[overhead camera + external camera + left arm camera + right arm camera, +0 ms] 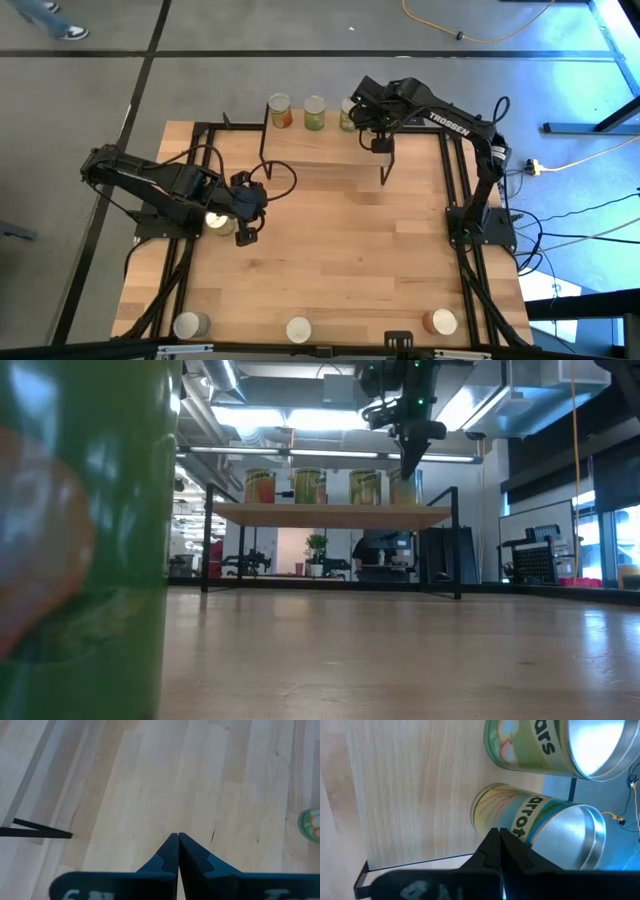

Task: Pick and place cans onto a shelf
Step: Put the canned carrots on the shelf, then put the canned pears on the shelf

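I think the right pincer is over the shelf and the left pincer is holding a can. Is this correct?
Not quite. The right pincer is over the shelf, but the left pincer holds nothing. The left wrist view shows its fingers pressed together above the bare table.

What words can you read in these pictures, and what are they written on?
"TROSSEN": on the right arm, seen from above.
"arrot", cut off: on the nearer can in the right wrist view.
"ars", cut off: on the green can beside it.
Labels on the cans standing on the shelf in the low view: too small to read.
White marks on the left hand: cut off, unreadable.
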